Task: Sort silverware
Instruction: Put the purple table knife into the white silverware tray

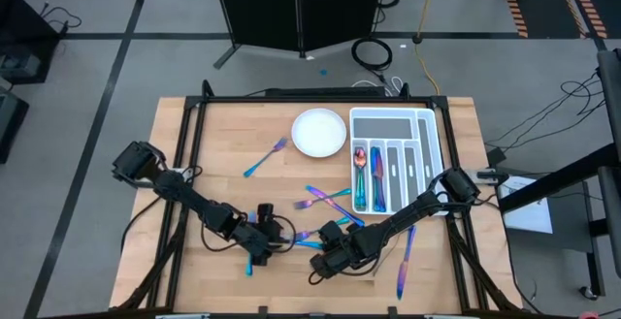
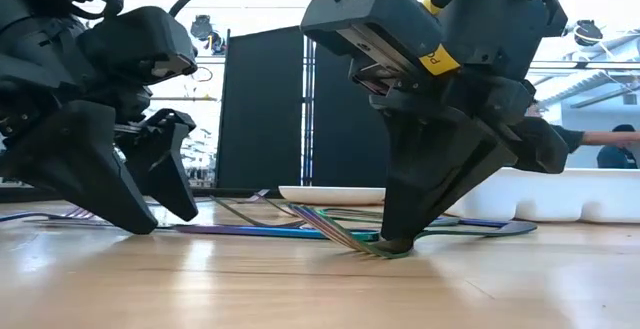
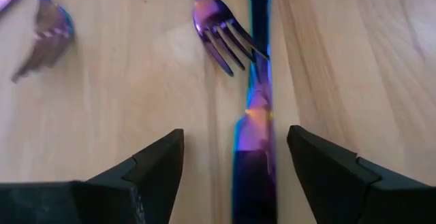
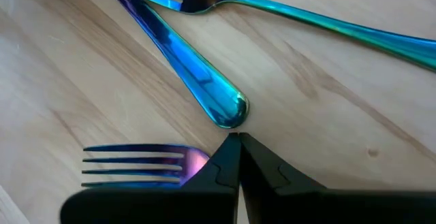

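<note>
Left gripper (image 3: 235, 169) jaws apart straddling a slim iridescent blue-purple metal knife (image 3: 257, 115) lying flat at table 6 o'clock, right gripper (image 4: 238, 157) jaws together by a fork (image 4: 136, 164); thin, stiff, probably slick, so pinch the knife mid-handle across its narrow sides.

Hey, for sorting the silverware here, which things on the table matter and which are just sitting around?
Part of the job:
- loose silverware on the wood
- knife between the open left end effector fingers
- fork at the shut right end effector
- white cutlery tray, some pieces already in it

Just lying about:
- round white plate
- cables on the floor
</note>
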